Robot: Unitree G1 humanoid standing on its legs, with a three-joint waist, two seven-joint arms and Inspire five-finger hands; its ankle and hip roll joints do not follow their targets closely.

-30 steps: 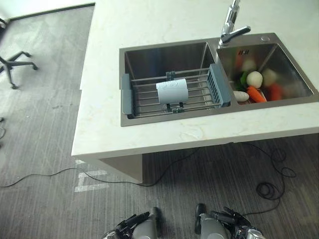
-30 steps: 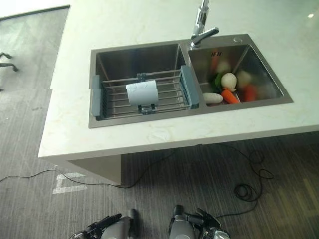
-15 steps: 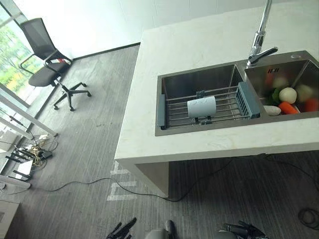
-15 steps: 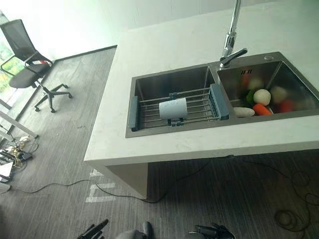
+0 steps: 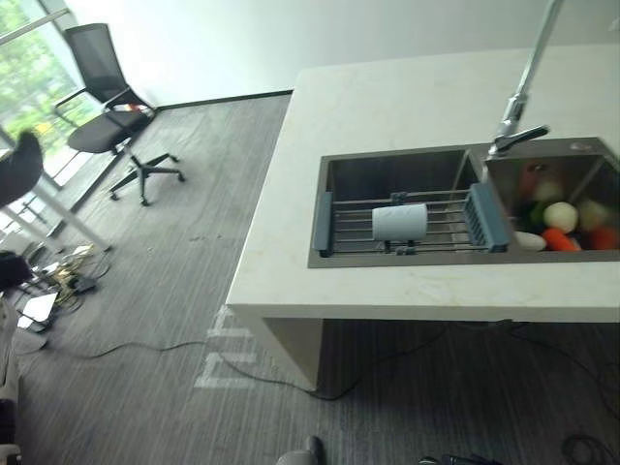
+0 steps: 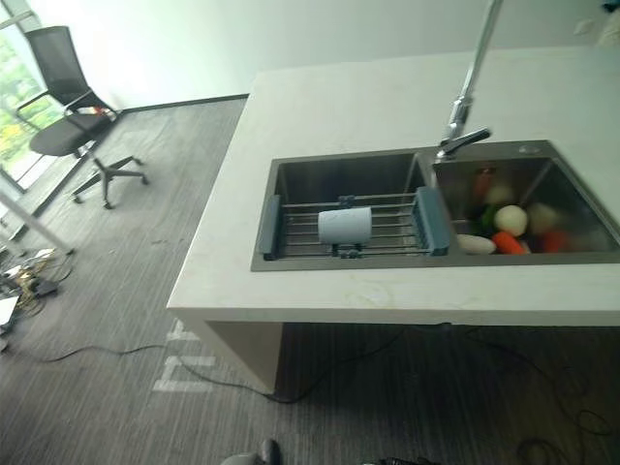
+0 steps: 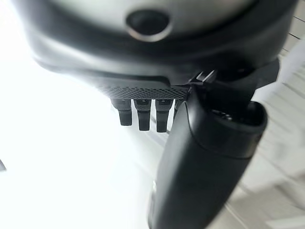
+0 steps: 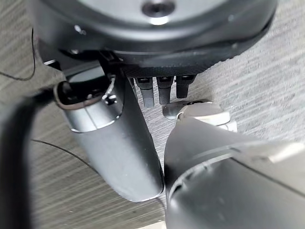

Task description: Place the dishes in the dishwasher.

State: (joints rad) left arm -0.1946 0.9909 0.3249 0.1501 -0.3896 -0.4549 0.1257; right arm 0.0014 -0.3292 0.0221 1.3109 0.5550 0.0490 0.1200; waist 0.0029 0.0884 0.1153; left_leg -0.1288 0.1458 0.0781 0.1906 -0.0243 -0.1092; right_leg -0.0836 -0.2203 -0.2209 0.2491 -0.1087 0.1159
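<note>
Grey striped carpet [image 5: 174,291] runs under a pale stone counter [image 5: 387,97] that carries a double steel sink [image 5: 334,257]. What I am after is the white cup [image 5: 399,222], lying on its side on the wire drying rack [image 5: 441,208] that spans the left basin, roughly at the rack's middle. I judge it was left there to drain, and it lies in the open with nothing over it, which should make it easy to take from above. The rack's blue-grey end pieces sit on the basin's edges, so the cup hangs over the basin, not down in it.

Just beside it, in the right basin, lie vegetables [image 5: 557,225]: something white and round, something orange, some green. The tall tap [image 5: 523,97] stands behind the divider between the basins. No dishwasher is in sight, so I cannot say where the cup must go.

My left hand [image 7: 143,112] is swinging up with its fingers straight and relaxed, holding nothing. My right hand [image 8: 162,88] hangs low, fingers loose and empty above the carpet. Both are well apart from the counter, so I judge the task has hardly begun.

Off to the far left stands a black office chair [image 5: 102,97] by a window.
</note>
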